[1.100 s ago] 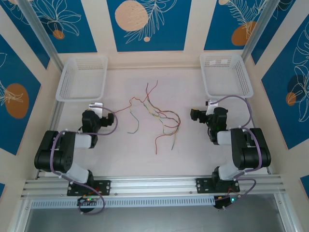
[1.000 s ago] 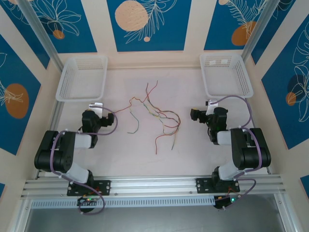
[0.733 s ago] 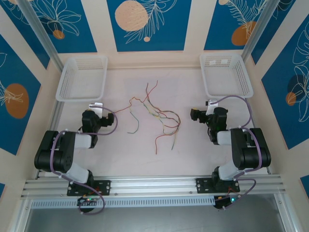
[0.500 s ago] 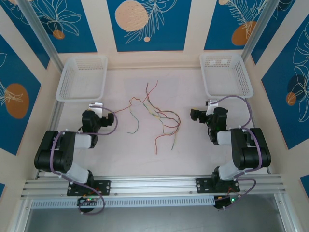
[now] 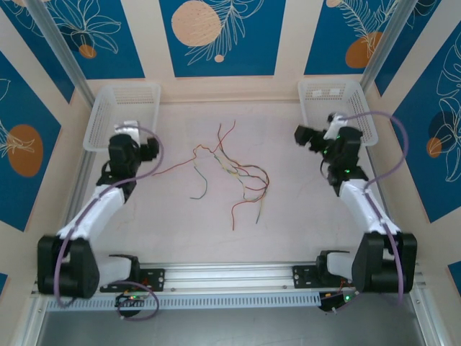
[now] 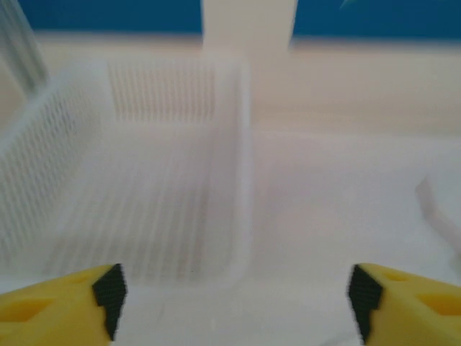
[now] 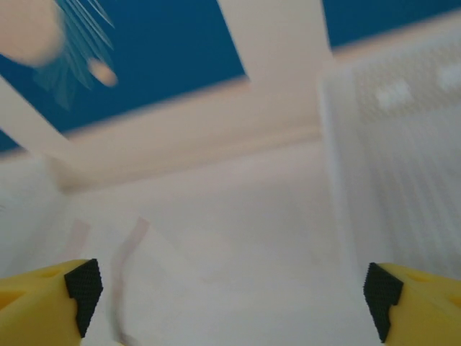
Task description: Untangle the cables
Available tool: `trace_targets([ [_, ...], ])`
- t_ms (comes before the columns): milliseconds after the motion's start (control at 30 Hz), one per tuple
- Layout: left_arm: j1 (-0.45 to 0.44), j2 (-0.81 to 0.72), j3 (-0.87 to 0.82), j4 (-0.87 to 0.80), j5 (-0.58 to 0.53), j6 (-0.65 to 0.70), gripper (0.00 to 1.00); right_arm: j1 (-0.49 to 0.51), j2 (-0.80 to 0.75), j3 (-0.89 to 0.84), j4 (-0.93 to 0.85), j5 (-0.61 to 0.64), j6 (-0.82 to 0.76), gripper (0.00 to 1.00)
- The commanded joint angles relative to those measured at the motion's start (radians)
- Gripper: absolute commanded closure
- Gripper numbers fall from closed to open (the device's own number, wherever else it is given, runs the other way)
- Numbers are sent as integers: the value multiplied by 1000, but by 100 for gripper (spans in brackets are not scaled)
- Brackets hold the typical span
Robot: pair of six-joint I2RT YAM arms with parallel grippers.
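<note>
Table (image 5: 216, 238) is pale and the wires are hair-thin, so a misjudged height prob. means tips scraping the top or closing on nothing. L basket (image 5: 130, 88) and R basket (image 5: 311, 115) sit at the far corners. L arm (image 5: 94, 209) and R arm (image 5: 360, 205) each reach up beside their own basket, so a careless swing inward could clip a rim and shove it. L pincer (image 6: 234, 288) is wide and empty, facing the L basket's corner. R pincer (image 7: 234, 288) is wide and empty too, w/ the R basket wall on its right. Both are well apart from the cables (image 5: 229, 171), which lie in a loose tangle mid-table between the arms, touching neither. Main risks: grabbing at the crossing picks up 2+ strands, and pulling then tightens the knot. A one-sided tug w/o the other arm pinning drags the whole bunch. A thin wire may slip from the jaws. The red strand (image 5: 162, 169) running out toward the L arm could snag on it.
</note>
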Motion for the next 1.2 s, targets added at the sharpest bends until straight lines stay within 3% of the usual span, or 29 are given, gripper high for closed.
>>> trace_targets([
  [0, -130, -52, 87, -253, 86, -97, 25, 85, 45, 86, -328, -249, 106, 12],
  [67, -237, 14, 183, -347, 123, -91, 35, 186, 139, 206, -505, -243, 49, 24],
  [133, -317, 89, 250, -411, 157, -92, 39, 268, 227, 283, -602, -204, 20, 27],
  [200, -356, 142, 268, -409, 219, -115, 36, 301, 277, 297, -599, -191, 55, 27],
  [333, -379, 237, 283, -369, 333, -181, 27, 282, 362, 266, -455, -385, 179, 26],
  [433, -409, 312, 316, -364, 346, -184, 21, 325, 440, 309, -480, -372, 174, 26],
  [633, -452, 461, 366, -331, 342, -195, 19, 379, 530, 338, -461, -342, 185, 26],
  [833, -469, 559, 412, -356, 344, -207, 32, 381, 508, 309, -464, -260, 203, 26],
  [933, -469, 555, 396, -351, 320, -204, 65, 380, 475, 294, -490, -187, 201, 26],
  [1000, -469, 540, 386, -350, 302, -208, 78, 380, 448, 283, -501, -151, 201, 26],
  [1167, -468, 482, 383, -370, 241, -233, 85, 382, 317, 217, -522, -66, 194, 26],
])
